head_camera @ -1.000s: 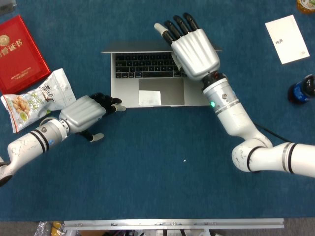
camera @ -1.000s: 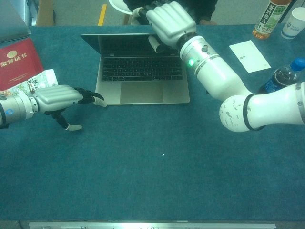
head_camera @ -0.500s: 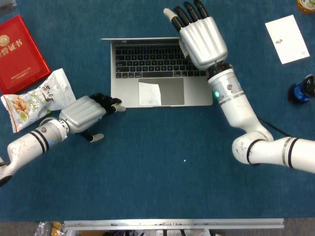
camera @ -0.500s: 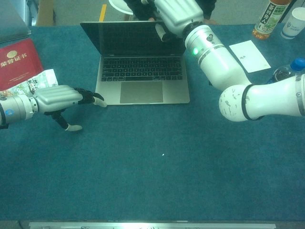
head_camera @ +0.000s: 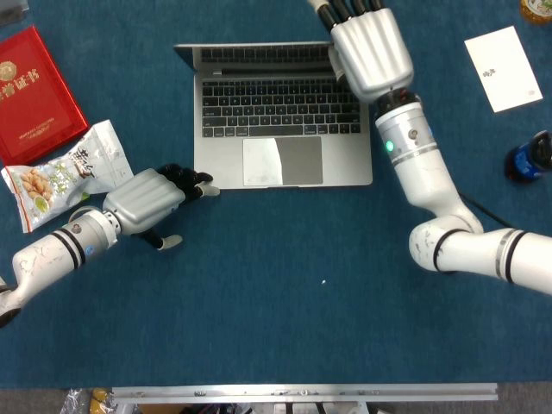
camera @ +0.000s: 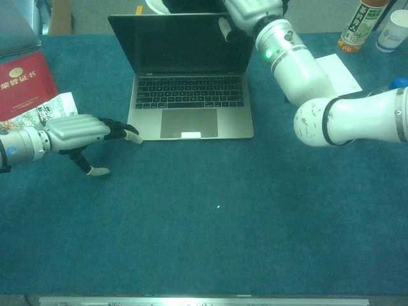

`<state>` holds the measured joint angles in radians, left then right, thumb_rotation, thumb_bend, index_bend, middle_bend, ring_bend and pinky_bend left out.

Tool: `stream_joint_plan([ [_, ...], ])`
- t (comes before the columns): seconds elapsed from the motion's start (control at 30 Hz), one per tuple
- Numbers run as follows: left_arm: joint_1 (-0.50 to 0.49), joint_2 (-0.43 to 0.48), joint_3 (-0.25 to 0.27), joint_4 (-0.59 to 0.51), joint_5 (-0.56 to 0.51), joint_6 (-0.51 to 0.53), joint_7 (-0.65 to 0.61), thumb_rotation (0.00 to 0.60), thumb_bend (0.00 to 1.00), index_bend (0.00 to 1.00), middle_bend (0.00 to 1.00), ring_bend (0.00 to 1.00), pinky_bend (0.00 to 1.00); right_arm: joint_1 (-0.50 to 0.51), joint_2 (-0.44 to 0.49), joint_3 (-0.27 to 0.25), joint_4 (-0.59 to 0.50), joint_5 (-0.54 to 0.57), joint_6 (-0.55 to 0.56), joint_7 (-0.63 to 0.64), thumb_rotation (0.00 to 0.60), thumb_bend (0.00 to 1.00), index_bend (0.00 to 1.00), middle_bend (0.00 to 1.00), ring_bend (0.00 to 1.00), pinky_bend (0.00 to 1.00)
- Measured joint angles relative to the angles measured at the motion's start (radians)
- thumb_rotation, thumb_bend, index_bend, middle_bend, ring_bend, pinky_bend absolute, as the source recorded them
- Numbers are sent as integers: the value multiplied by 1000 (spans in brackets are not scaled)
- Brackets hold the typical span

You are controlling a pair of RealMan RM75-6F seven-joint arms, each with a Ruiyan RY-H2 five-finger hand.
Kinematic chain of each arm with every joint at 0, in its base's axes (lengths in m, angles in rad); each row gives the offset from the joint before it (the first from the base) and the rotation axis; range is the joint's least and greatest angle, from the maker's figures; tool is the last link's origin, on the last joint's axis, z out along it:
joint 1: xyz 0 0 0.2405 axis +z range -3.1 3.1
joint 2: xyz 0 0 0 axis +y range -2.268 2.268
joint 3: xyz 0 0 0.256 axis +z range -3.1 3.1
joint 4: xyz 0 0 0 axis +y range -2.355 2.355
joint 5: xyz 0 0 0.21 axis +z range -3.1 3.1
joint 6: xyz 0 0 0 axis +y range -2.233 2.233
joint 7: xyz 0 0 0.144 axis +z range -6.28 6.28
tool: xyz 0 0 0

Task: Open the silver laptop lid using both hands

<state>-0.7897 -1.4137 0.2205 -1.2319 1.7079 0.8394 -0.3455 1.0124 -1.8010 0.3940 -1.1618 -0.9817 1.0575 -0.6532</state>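
The silver laptop (head_camera: 283, 121) lies open at the table's far middle, its dark screen standing nearly upright (camera: 185, 43). My right hand (head_camera: 369, 47) is at the lid's top right corner, its thumb (camera: 223, 29) in front of the screen and its fingers behind the edge, partly cut off by the frame. My left hand (head_camera: 151, 200) rests on the table at the laptop's front left corner. Its fingers are curled, and the pale fingertips (camera: 127, 132) touch the edge of the base.
A red booklet (head_camera: 30, 90) and a snack bag (head_camera: 65, 172) lie to the left of the laptop. A white card (head_camera: 503, 67) and a blue-capped bottle (head_camera: 530, 157) are on the right. A green-label bottle (camera: 360, 24) and a cup (camera: 392, 30) stand at the far right.
My right hand has moved up and away with the lid, swinging it from a low angle to nearly upright. The left hand has stayed at the front left corner.
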Motion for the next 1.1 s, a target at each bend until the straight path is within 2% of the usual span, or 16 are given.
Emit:
stream_joint_plan([
  [0.67, 2, 5, 2, -4, -2, 2, 2, 511, 298, 123, 105, 90, 92, 38, -15, 37, 166, 38, -34, 60, 600, 498, 156, 195, 127, 129],
  [1.1, 3, 7, 3, -7, -3, 0, 6, 504, 298, 123, 105, 90, 92, 81, -51, 61, 328, 51, -78, 117, 600, 298, 156, 195, 127, 129],
])
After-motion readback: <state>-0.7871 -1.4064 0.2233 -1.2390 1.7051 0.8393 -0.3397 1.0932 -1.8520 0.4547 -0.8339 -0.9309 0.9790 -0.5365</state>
